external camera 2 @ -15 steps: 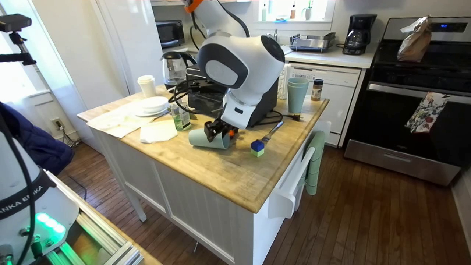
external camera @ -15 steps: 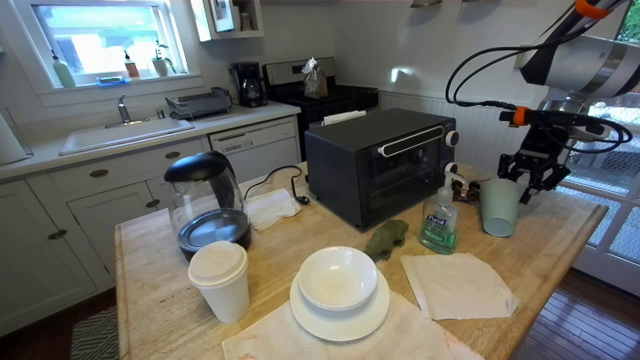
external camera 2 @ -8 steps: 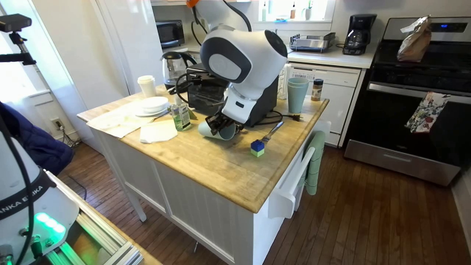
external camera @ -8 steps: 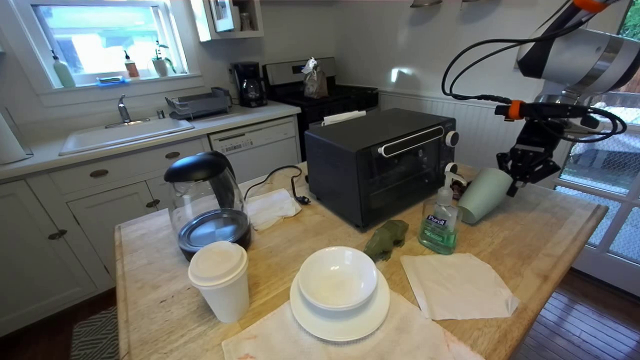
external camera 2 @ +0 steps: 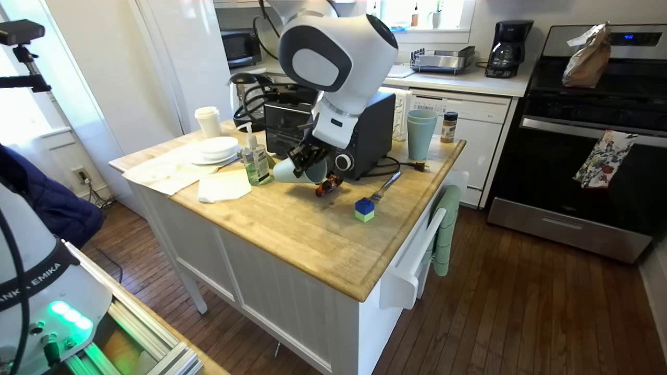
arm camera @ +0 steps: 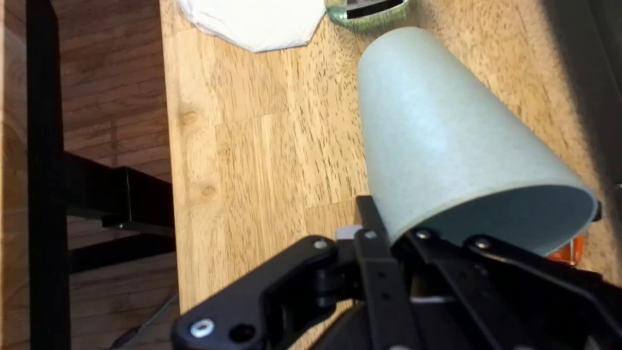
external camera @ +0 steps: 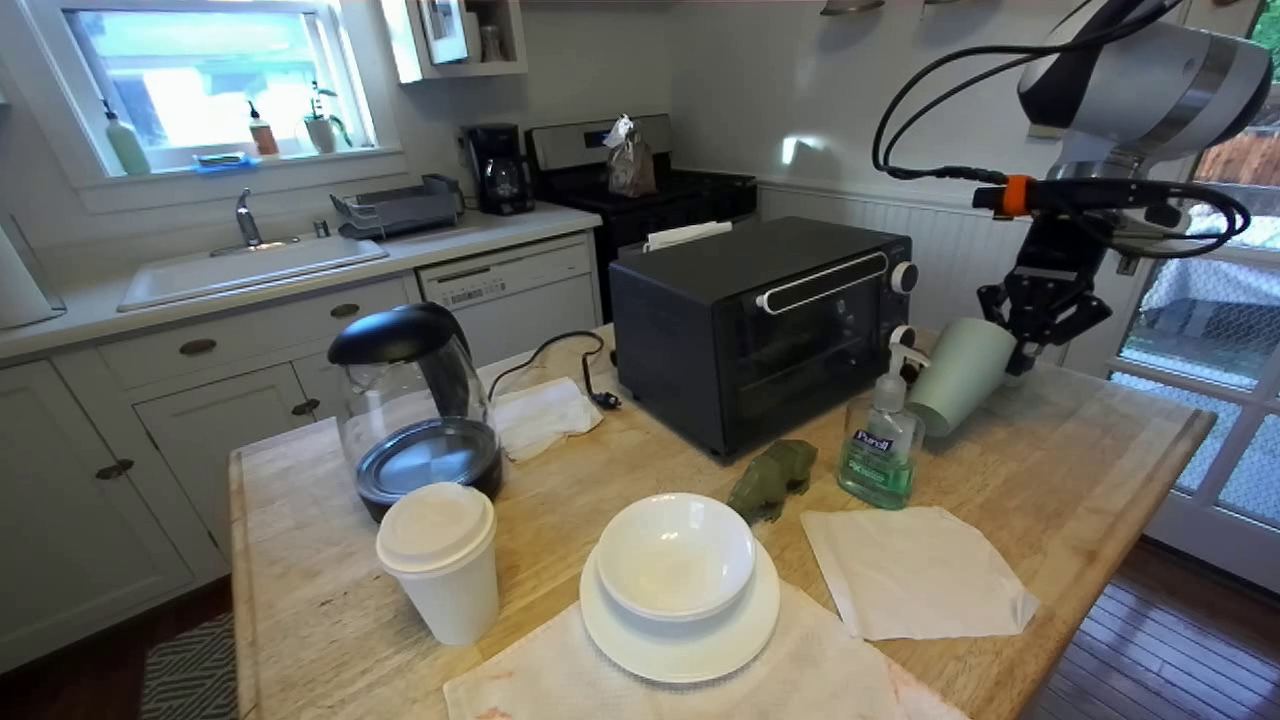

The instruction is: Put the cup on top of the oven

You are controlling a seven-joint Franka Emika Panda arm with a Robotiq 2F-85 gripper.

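Note:
The cup [external camera: 962, 376], a pale blue-green tumbler, is tilted, mouth up toward the gripper and base pointing down toward the pump bottle. It also shows in the wrist view [arm camera: 447, 121] and in an exterior view [external camera 2: 289, 171]. My gripper [arm camera: 388, 228] is shut on the cup's wall at its rim, one finger outside and one inside, the inner fingertip partly hidden. In an exterior view, the gripper [external camera: 1018, 345] holds the cup low, seemingly just above the table. The black oven [external camera: 760, 335] stands beside the cup; its flat top [external camera: 760, 255] is higher than the cup.
A Purell pump bottle [external camera: 880, 450] stands close to the cup's base. A red toy car [external camera 2: 328, 185] lies below the gripper. A kettle [external camera: 415, 410], white cup [external camera: 440, 570], bowl [external camera: 675, 555] and green figure [external camera: 772, 480] share the table. Stacked tumblers [external camera 2: 421, 134] stand behind the oven.
The cup has swung from lying pointed toward the table's front to tilting toward the pump bottle, and has risen with the gripper. The arm has moved up and slightly toward the oven.

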